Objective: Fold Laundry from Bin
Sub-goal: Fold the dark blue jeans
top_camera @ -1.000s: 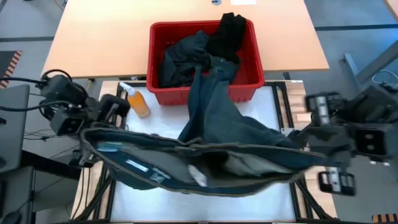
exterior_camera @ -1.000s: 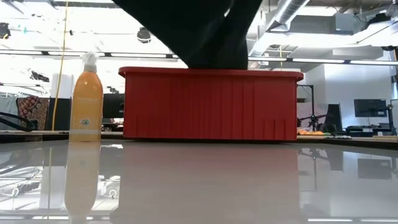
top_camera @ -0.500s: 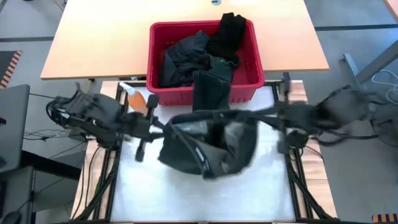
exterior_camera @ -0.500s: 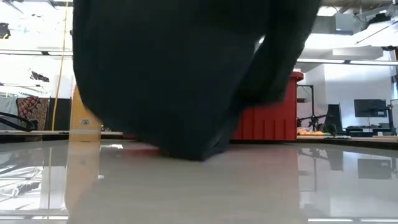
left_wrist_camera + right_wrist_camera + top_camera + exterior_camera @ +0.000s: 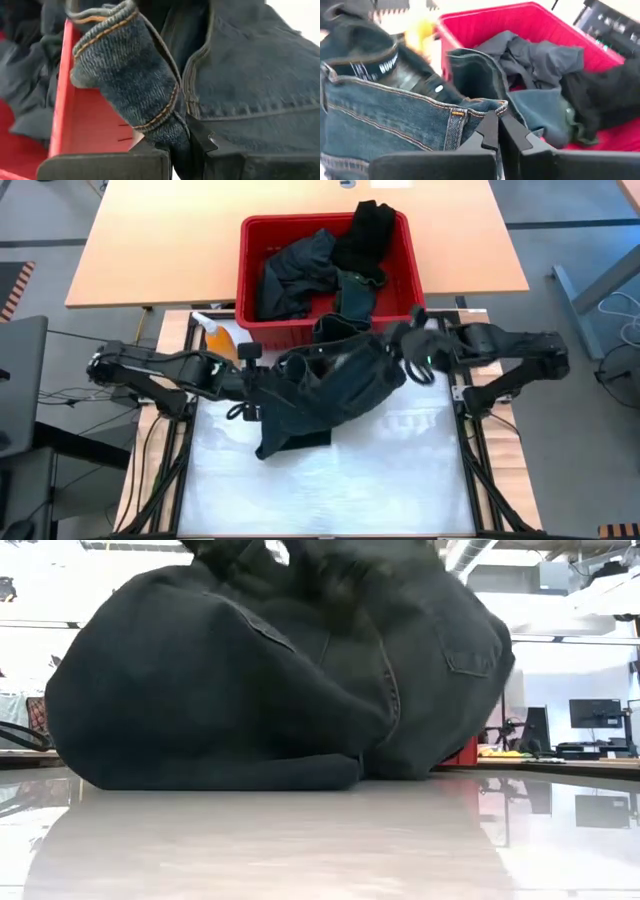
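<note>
Jeans (image 5: 330,385) in both grippers, L (image 5: 262,385) & R (image 5: 405,360), by bin (image 5: 250,280)

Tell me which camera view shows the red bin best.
The high view: the whole bin shows, with clothes inside. The right wrist view shows its inside, the left wrist view only part of it. In the low view the jeans hide nearly all of it.
</note>
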Controlling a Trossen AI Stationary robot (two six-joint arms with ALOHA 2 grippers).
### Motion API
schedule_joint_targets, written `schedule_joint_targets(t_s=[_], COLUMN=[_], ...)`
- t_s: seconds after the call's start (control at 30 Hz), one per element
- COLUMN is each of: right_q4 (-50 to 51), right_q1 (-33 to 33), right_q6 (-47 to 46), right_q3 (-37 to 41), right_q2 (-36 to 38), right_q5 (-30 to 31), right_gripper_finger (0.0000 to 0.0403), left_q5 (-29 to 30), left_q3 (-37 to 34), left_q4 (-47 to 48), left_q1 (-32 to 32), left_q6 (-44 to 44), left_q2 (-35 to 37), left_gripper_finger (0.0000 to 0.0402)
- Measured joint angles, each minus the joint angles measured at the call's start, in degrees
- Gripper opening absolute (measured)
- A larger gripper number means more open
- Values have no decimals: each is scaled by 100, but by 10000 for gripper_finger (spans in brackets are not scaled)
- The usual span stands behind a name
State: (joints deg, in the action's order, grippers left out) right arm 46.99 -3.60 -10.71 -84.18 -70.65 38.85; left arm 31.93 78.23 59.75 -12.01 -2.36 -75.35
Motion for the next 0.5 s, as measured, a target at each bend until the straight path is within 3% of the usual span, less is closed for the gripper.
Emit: schedule_joint_targets(t_s=[0.13,0.27,0.37,0.5], right_q4=[-2365,-4785,-5929,-6415], right_q1=[811,961,705,67], right_q6=[-127,-328,-646,-1109], right_q3=[2414,4306,5161,5632], right_q2=[1066,1669,1742,1645], right_q5=[-937,-1748,-1948,-1939], right_gripper_finger=[22,21,21,21], left_q5=[-187,-669,-884,-1248], left_q3=[-1943,-3707,-4655,-5394], left_q4=[-1657,-3680,-5122,-6498], left_q1=[-74,-314,-560,-853], left_q6=[-562,-1129,-1206,-887], left_q2=[1081,2021,2362,2474], left_gripper_finger=[8,9,9,9])
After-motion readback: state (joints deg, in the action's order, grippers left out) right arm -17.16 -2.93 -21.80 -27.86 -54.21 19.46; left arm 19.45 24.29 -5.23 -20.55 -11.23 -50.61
